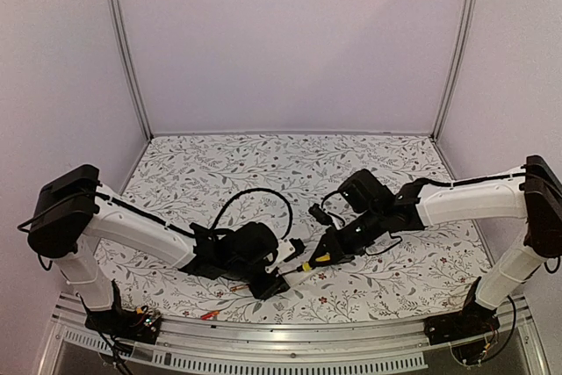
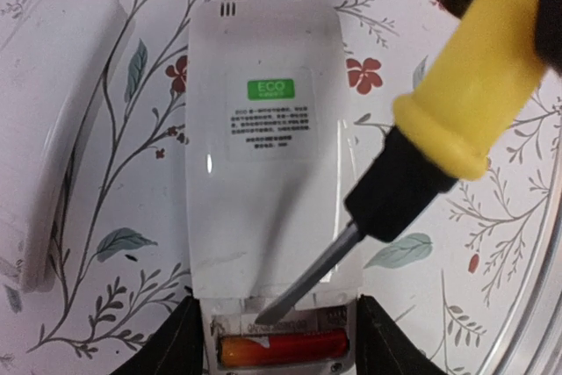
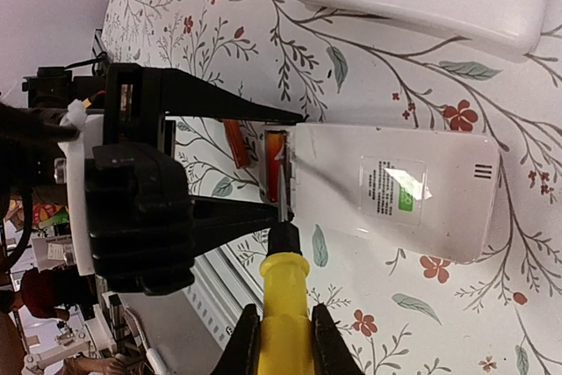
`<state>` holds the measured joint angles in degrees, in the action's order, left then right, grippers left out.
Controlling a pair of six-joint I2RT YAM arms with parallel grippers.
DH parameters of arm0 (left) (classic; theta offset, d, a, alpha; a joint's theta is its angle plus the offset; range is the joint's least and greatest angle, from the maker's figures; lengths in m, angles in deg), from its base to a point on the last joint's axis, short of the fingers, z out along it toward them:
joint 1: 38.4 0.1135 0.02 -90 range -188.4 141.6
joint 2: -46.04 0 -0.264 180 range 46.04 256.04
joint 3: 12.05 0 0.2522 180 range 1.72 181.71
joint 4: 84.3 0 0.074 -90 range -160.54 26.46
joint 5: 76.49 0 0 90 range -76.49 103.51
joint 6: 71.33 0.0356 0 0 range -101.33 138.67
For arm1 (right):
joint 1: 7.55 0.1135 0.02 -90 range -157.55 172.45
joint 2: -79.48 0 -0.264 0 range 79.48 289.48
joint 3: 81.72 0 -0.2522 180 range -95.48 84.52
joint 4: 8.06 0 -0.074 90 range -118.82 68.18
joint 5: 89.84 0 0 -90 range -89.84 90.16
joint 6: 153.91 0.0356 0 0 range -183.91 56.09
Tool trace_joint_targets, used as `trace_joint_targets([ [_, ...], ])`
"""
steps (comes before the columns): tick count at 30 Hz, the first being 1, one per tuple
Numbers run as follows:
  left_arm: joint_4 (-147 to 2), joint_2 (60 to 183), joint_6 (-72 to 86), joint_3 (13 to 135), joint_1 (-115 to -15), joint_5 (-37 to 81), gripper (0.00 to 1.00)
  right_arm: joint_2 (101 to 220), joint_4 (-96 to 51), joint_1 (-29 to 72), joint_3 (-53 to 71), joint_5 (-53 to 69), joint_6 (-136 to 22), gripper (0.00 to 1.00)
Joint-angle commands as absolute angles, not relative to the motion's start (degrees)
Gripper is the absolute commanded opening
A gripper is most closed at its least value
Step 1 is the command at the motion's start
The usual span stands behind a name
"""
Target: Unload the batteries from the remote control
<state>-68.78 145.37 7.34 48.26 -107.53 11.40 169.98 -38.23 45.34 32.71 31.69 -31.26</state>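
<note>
The white remote control (image 2: 263,147) lies back-up on the floral table, its battery compartment open at the near end. One red-orange battery (image 2: 283,347) sits in the compartment. Another battery (image 3: 235,142) lies loose on the table beside that end. My left gripper (image 2: 277,353) is shut on the remote's sides at the compartment end. My right gripper (image 3: 283,340) is shut on the yellow handle of a screwdriver (image 3: 285,292). The screwdriver's flat blade tip (image 2: 263,315) rests at the compartment's edge, just above the battery. In the top view the remote's compartment end is hidden under the left gripper (image 1: 263,283).
A white curved cover piece (image 2: 53,129) lies on the table beside the remote. A small red-orange cylinder (image 1: 209,313) lies near the metal front rail (image 1: 290,333). Black cables loop over the table behind the two wrists (image 1: 263,199).
</note>
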Motion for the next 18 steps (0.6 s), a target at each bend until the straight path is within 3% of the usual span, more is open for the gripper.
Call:
trace_joint_targets([
  [1,-65.98,145.50,9.40,46.72,-107.27,13.07,0.45,172.29,-42.25,46.24,29.51,30.38,-33.68,0.00],
  [12,-66.43,145.49,9.97,46.47,-107.14,14.44,0.45,176.72,-44.98,47.47,25.91,28.73,-35.09,0.00],
  [18,-67.27,145.61,10.15,46.23,-106.97,14.71,0.45,178.10,-37.57,47.48,30.09,34.86,-33.05,0.00],
])
